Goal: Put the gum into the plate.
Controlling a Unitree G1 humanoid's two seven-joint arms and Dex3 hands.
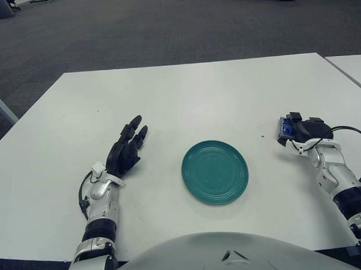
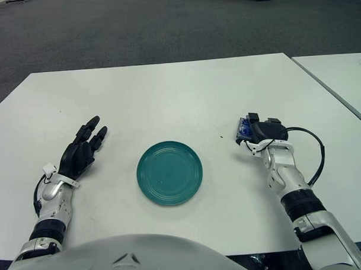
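A small blue pack of gum [image 1: 283,128] lies on the white table [image 1: 185,99], to the right of the round green plate [image 1: 215,171]. My right hand [image 1: 305,130] is at the pack, its black fingers curled over the top and right side so that only the pack's left end shows. The pack still looks low at the table surface. The plate has nothing in it. My left hand [image 1: 126,151] shows to the left of the plate, fingers stretched out and holding nothing.
A second white table [image 1: 351,67] stands close on the right, with a narrow gap between. A black cable [image 1: 353,130] loops off my right wrist. Dark carpet floor lies beyond the far edge.
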